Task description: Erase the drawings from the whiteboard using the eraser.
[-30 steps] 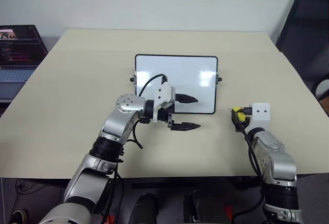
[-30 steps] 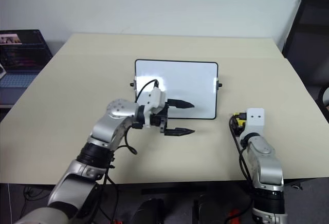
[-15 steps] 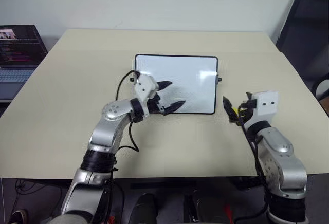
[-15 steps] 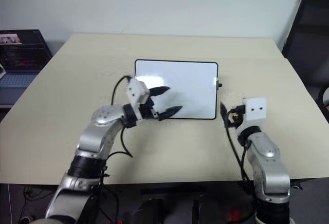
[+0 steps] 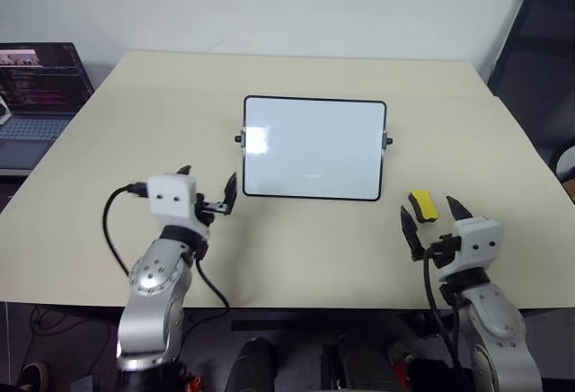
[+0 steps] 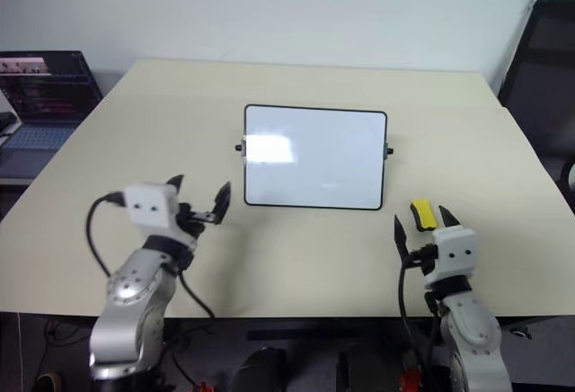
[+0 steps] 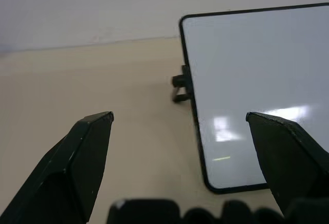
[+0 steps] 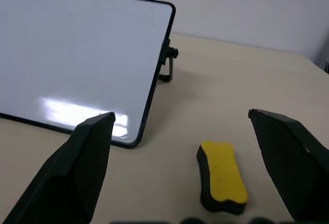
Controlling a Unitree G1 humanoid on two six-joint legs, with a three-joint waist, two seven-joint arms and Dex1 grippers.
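Note:
The whiteboard [image 5: 314, 147] stands propped at the table's middle, black-framed, its face plain white apart from glare and one faint short streak. No drawings are in view. The eraser [image 5: 422, 205], a small yellow block with a dark underside, lies flat on the table just off the board's near right corner. My right gripper [image 5: 429, 219] hovers open just short of the eraser [image 8: 222, 182], not touching it. My left gripper [image 5: 208, 185] is open and empty, left of the board's near left corner, with the whiteboard [image 7: 257, 95] ahead of it.
A laptop [image 5: 31, 86] with a lit screen sits beyond the table's left edge. A black chair [image 5: 539, 59] stands off the far right corner. The beige table [image 5: 296, 248] has bare surface all around the board.
The left arm swung off the board to the left and back toward the near edge. The right gripper opened, let go of the eraser onto the table, and drew back.

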